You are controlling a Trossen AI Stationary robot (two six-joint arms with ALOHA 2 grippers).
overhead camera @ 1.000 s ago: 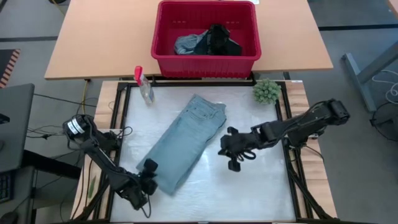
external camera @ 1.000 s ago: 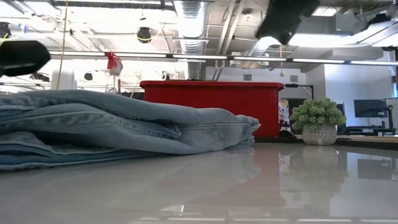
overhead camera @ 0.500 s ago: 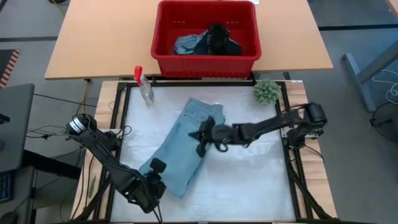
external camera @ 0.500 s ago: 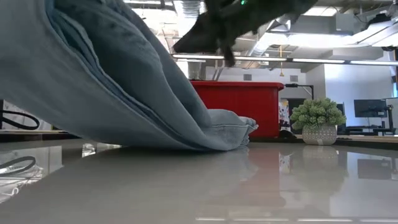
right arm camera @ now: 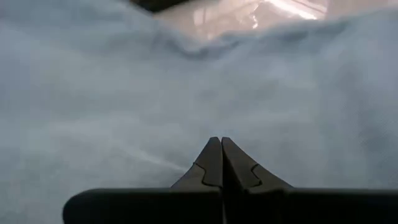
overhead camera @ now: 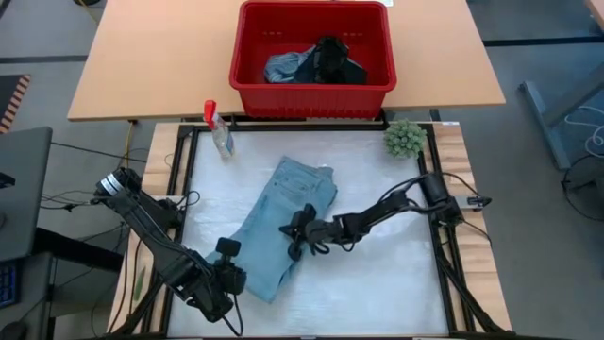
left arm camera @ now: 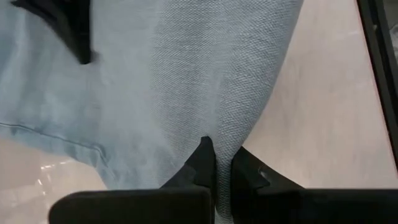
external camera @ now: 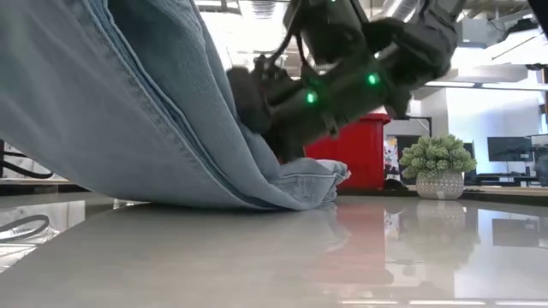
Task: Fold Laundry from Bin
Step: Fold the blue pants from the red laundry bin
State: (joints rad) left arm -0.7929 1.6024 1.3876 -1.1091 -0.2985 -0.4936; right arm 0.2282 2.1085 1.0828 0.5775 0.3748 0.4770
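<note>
denim, faded grey-blue: the jeans (overhead camera: 283,222) lie folded lengthwise on the white table (overhead camera: 377,283), slanting from near the bin toward my left arm. a second ago they rested flat and only my right tool hung clear of them, my left being already down at the hem end. now my left tool (overhead camera: 229,276) has closed at the hem end nearest the front edge; in the left wrist view its fingers (left arm camera: 205,158) are pinched tight on a ridge of the cloth (left arm camera: 217,74). my right tool (overhead camera: 300,236) has swung across from the bare part of the table to the long edge of the jeans about midway along and is also fully closed, nose pressed into the fabric (right arm camera: 186,93); whether it truly has a pinch or is only resting on it, i cannot tell. from table height the near end of the jeans (external camera: 128,103) now rises steeply off the surface where it lay low before, so the lift has begun.

i judge this as the start of the crosswise fold, hem toward waistband. the red bin (overhead camera: 311,90) behind the table still has dark and blue garments (overhead camera: 311,61) in it, so plenty of the task remains.
</note>
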